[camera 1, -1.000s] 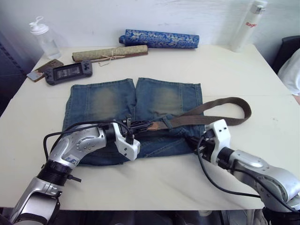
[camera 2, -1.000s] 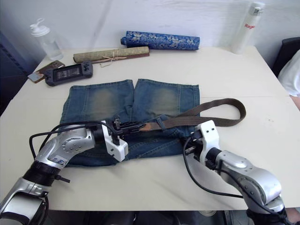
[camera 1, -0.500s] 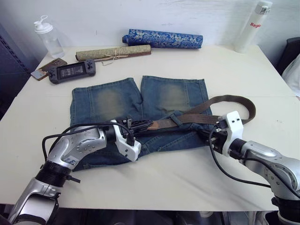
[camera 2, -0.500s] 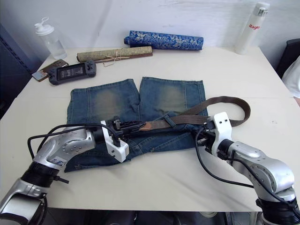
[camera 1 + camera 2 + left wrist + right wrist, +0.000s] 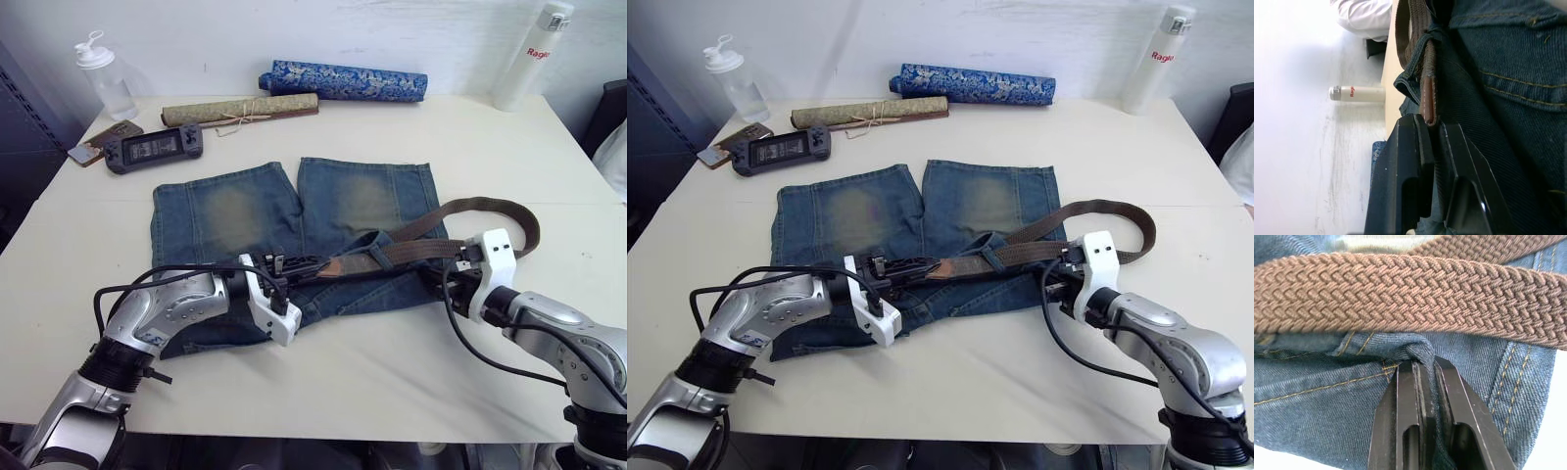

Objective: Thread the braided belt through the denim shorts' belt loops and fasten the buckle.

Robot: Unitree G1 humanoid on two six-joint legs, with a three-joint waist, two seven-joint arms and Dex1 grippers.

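the denim shorts [image 5: 294, 220] lie flat at the middle of the table [image 5: 441, 147], waistband toward six o'clock. the braided belt [image 5: 431, 240] runs across that waistband from three o'clock, where its far part curls in a loop off the cloth, to its tan tip near the centre. the left end effector [image 5: 294, 266] is closed on that tip, the leather pinched between its fingers [image 5: 1415, 161]. the right end effector [image 5: 1063, 274] is shut on a fold of the waistband at the three o'clock edge, just under the strap.

the step looks like drawing the strap on through the belt loops [image 5: 991, 253]. to do it well, pull the tip toward nine o'clock, low and along the waistband, while the right side holds the cloth taut so it doesn't bunch. i can't make out the buckle.
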